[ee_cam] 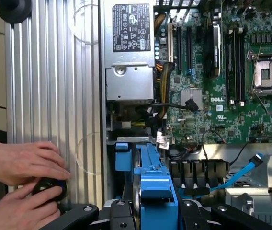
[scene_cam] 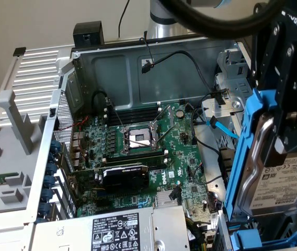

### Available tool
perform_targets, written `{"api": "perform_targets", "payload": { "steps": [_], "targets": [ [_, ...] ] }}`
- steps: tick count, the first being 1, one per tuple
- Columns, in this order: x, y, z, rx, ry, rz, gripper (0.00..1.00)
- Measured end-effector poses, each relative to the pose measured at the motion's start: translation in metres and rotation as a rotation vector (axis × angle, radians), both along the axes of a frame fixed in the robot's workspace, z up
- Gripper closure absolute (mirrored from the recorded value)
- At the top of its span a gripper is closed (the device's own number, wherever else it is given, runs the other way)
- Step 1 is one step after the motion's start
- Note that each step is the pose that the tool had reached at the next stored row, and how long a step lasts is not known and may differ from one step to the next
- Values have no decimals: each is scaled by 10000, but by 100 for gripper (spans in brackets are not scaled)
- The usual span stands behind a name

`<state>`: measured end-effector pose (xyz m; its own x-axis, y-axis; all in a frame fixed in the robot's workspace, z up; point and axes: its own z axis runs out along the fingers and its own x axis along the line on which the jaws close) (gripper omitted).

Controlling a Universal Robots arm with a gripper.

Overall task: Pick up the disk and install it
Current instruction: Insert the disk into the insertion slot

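Here, the black gripper (scene_cam: 282,138) holds the disk (scene_cam: 287,183), a flat silver hard drive with a white printed label in a bright blue plastic carrier. The disk stands on edge just beside the green motherboard (scene_cam: 138,151), on the exterior view's right. The fingers (ee_cam: 193,213) are clamped on the carrier's two sides. Beyond the grey power-supply box (ee_cam: 129,52) from the motherboard, a person's hands (ee_cam: 23,160) rest on a ribbed grey metal panel (ee_cam: 54,72), around a small black round object (ee_cam: 50,187).

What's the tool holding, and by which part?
The flat silver hard drive in its blue plastic carrier, gripped across its flat faces near the upper end.
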<state>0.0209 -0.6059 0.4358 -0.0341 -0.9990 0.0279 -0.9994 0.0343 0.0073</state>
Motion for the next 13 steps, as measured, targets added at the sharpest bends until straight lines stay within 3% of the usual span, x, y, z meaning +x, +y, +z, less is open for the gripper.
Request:
{"api": "perform_targets", "payload": {
  "steps": [13],
  "targets": [
    [23, 0, -41, -7, 2, 47, 63]
  ]
}}
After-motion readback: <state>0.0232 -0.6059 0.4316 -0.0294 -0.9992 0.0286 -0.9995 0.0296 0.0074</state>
